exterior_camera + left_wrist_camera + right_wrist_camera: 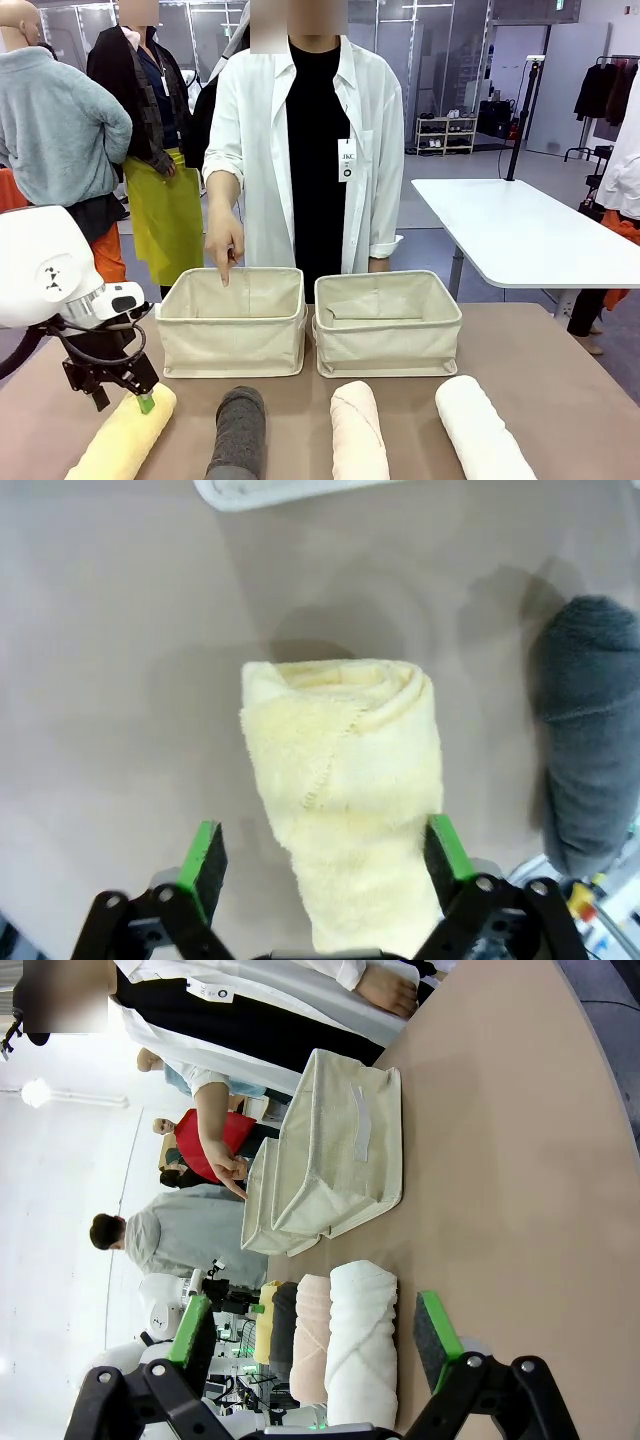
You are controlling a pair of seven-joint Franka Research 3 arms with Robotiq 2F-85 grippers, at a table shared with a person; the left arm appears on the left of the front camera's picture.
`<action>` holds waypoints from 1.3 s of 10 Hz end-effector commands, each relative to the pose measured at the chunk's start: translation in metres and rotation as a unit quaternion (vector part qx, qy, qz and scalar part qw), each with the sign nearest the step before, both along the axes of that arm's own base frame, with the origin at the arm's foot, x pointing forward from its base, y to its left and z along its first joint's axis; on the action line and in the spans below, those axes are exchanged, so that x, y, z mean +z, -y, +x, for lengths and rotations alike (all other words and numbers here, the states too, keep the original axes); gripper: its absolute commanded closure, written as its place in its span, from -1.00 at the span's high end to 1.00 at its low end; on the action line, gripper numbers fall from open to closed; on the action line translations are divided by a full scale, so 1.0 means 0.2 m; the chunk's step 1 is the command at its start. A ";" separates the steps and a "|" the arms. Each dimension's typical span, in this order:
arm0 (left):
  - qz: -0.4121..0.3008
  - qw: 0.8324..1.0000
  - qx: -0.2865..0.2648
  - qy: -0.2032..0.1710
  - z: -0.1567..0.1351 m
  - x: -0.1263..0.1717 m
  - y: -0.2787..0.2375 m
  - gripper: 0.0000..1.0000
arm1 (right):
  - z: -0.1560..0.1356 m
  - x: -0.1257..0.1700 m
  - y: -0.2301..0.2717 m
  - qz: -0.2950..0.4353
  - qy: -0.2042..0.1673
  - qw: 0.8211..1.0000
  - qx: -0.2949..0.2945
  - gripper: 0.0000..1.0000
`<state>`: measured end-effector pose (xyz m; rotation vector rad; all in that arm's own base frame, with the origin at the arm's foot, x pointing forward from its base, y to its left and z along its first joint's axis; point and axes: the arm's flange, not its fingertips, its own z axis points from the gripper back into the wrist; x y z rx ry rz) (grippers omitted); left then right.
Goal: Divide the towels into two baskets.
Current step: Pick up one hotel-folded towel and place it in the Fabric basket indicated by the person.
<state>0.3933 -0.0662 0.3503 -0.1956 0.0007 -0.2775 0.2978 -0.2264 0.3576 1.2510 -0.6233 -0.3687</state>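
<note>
The pale yellow towel (340,780) lies on the counter (560,350) at the robot's near left, long axis running toward the left basket (232,335) and leaning slightly right, the left hand (322,852) spread apart astride it, the right hand (315,1325) also spread.

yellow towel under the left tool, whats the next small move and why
Probably close the left tool on the pale yellow towel: its open green pads straddle the roll near its end, which lies on the table. The person's hand points into the left basket, the likely destination.
</note>
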 end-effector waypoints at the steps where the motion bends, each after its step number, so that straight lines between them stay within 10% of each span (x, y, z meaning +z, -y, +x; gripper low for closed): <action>1: 0.011 1.000 -0.002 -0.014 -0.49 -0.23 0.00 1.00 | -0.01 0.01 0.00 0.002 0.005 1.000 -0.001 1.00; 5: 0.017 0.999 -0.015 -0.036 -0.55 -0.29 0.04 0.88 | -0.01 0.01 0.00 0.002 0.005 1.000 -0.001 1.00; 13: 0.023 1.000 -0.020 -0.009 -0.55 -0.22 0.02 -0.64 | -0.01 0.01 0.00 0.002 0.005 1.000 -0.001 1.00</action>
